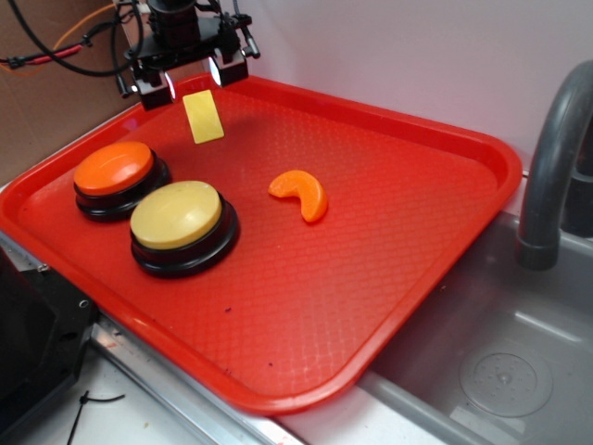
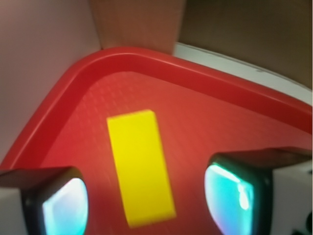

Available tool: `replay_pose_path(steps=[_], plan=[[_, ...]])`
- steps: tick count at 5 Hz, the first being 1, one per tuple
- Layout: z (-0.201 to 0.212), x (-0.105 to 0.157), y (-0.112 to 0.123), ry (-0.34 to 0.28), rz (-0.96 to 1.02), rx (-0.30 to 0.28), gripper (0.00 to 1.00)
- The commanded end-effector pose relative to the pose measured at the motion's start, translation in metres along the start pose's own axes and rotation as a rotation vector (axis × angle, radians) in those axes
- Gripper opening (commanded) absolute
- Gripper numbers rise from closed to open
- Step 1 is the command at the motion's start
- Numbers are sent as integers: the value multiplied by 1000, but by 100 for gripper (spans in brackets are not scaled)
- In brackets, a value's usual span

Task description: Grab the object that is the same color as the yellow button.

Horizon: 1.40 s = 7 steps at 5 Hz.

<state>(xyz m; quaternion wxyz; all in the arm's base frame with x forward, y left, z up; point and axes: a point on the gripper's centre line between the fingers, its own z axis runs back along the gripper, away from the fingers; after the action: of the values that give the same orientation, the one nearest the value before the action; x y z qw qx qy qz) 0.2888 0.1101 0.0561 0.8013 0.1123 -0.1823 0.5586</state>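
Nearest the camera – large round pale-yellow dome button on a black base [image 1: 177,215], beside an orange dome button on a black base [image 1: 113,168]; right of them, an orange crescent-shaped slice [image 1: 300,194]. Farther back, near the far corner of the red plastic tray [image 1: 306,315], lay a small flat thin yellow rectangular card [image 1: 203,118]. Beyond it hovered the black end effector [image 1: 192,82], released, pads [image 2: 66,205] flanking the card in the wrist view. Best lowered straight – thin card, so pads nearly onto the tray.
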Motion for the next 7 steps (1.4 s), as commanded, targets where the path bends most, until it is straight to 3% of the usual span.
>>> replay_pose_path(steps=[1,3,4,5,6,7], plan=[[-21,36,2,-57,39,-6,100],[-39,30,4,-20,10,-9,100],[-34,27,5,-13,-6,-33,0],[-23,26,6,63,-62,-63,0],[13,23,6,101,-166,-108,0],[53,17,3,208,-372,-187,0]])
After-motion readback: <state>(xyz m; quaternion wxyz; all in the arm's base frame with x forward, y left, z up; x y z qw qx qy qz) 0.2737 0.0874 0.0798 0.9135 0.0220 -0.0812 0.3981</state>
